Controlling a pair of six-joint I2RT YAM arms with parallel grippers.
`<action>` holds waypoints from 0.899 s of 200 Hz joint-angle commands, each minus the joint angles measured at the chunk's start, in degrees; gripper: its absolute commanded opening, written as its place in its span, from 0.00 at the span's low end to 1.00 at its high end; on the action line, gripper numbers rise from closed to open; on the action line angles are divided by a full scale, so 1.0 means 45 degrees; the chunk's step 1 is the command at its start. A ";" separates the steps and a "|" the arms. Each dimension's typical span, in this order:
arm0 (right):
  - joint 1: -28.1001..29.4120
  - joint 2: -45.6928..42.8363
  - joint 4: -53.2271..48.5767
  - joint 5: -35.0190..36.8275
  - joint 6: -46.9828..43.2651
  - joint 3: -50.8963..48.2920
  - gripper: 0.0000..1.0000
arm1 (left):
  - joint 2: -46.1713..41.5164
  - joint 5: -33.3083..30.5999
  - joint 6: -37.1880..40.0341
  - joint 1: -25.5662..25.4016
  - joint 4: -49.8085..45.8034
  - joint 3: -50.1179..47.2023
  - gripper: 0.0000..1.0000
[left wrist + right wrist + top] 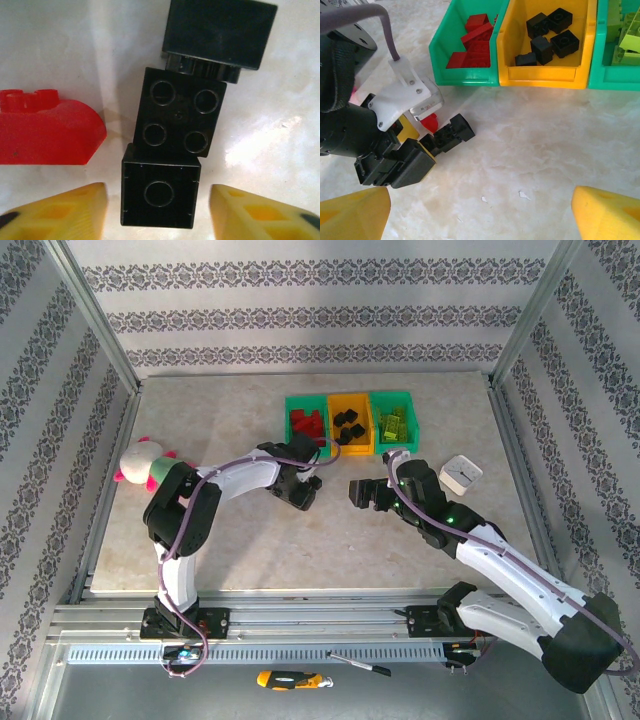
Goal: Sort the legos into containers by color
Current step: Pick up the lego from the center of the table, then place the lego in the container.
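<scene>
Three black legos (177, 117) lay in a touching row on the desk (50, 45), a red one (47, 132) just beside them, near the containers (349, 397) holding red, black and lime bricks. Left gripper (157, 215) straddled the end black brick, partly closed with a sliver of gap each side, and the right gripper (480, 215) hung wide open nearby.

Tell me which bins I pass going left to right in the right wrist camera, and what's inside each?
Left green bin with red legos → yellow bin with black legos → right green bin with lime legos.
</scene>
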 commanded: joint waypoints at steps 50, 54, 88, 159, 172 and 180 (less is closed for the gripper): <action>0.0184 -0.0242 -0.0041 -0.0103 -0.0057 0.0339 0.93 | -0.0444 -0.0344 -0.0318 -0.0178 -0.0474 0.0297 0.39; 0.0175 -0.0237 -0.0050 -0.0126 -0.0074 0.0374 0.93 | -0.0554 -0.0388 -0.0313 -0.0197 -0.0518 0.0279 0.39; 0.0175 -0.0258 -0.0053 -0.0103 -0.0226 0.0612 0.93 | -0.1556 -0.0549 -0.0432 -0.0210 -0.0501 0.0174 0.36; 0.0185 -0.0587 -0.0134 0.0087 -0.0455 0.0850 0.93 | -0.1631 -0.0575 -0.0935 -0.0239 0.0726 0.2278 0.34; 0.0155 -0.0653 -0.0182 0.0149 -0.0451 0.0849 0.93 | -0.1178 -0.0677 -0.0958 -0.0242 0.1021 0.3102 0.34; 0.0165 -0.0694 -0.0217 0.0150 -0.0481 0.0849 0.93 | -0.0821 -0.0800 -0.0897 -0.0232 0.1136 0.3640 0.34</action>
